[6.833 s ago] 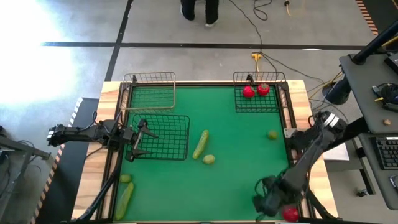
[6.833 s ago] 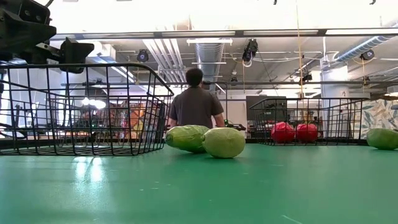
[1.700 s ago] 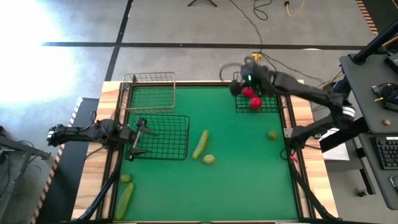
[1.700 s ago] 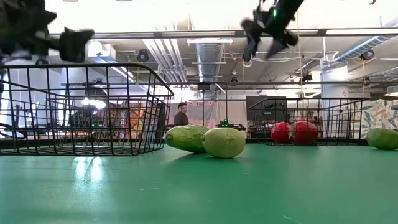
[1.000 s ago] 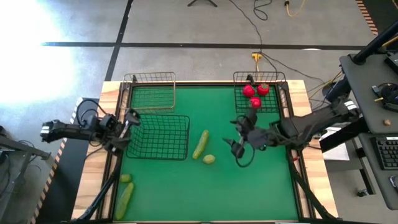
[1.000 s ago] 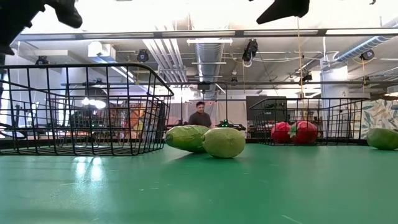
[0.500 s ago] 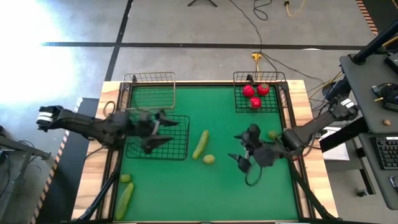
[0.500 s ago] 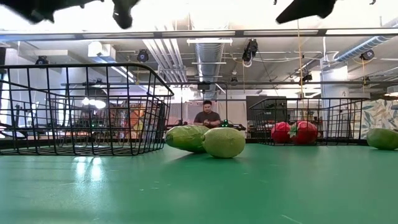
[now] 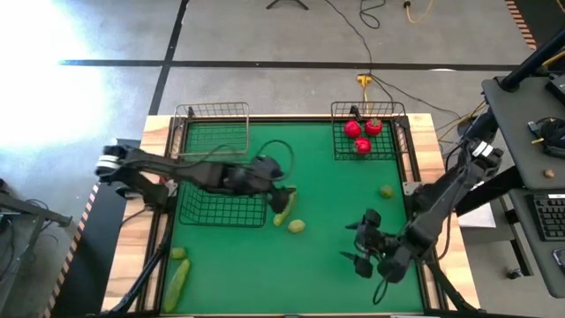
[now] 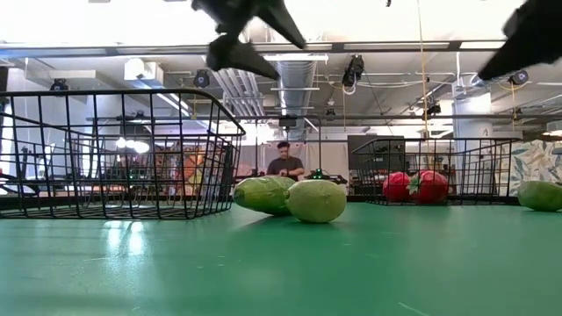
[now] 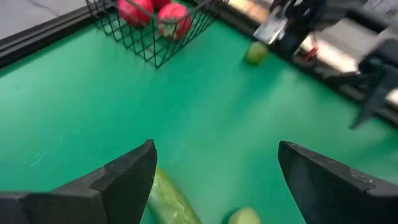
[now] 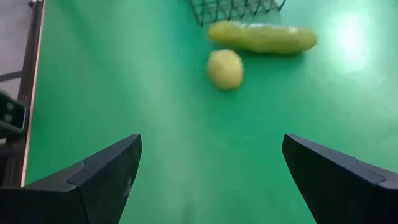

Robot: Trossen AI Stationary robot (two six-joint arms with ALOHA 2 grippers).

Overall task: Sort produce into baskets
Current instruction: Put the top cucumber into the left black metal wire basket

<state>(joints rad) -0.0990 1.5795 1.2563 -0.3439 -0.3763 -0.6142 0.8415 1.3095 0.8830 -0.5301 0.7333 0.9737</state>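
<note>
My left gripper (image 9: pixel 281 192) is open, above the middle of the table, over the far end of a long light-green cucumber (image 9: pixel 284 206) that lies on the green mat; in the left wrist view (image 11: pixel 216 149) its fingers stand above the cucumber (image 11: pixel 171 202) without touching it. A lime (image 9: pixel 297 226) lies just beside the cucumber. My right gripper (image 9: pixel 364 246) is open and empty above the mat at the near right. Three red tomatoes (image 9: pixel 362 137) sit in the far right black basket (image 9: pixel 340 152). Another lime (image 9: pixel 387 191) lies at the right.
A black basket (image 9: pixel 225 196) stands left of the cucumber, under my left arm. A tan basket (image 9: pixel 212 128) stands at the far left. A second cucumber (image 9: pixel 177 283) and a lime (image 9: pixel 179 253) lie at the near left edge. A person stands in the room behind (image 10: pixel 284 162).
My left gripper has swept from the table's left edge over the black basket toward the right, to above the cucumber in the middle. My right gripper has gone from the middle of the mat toward the near right. One tomato has moved from the near right into the far right basket; the other produce has not moved.
</note>
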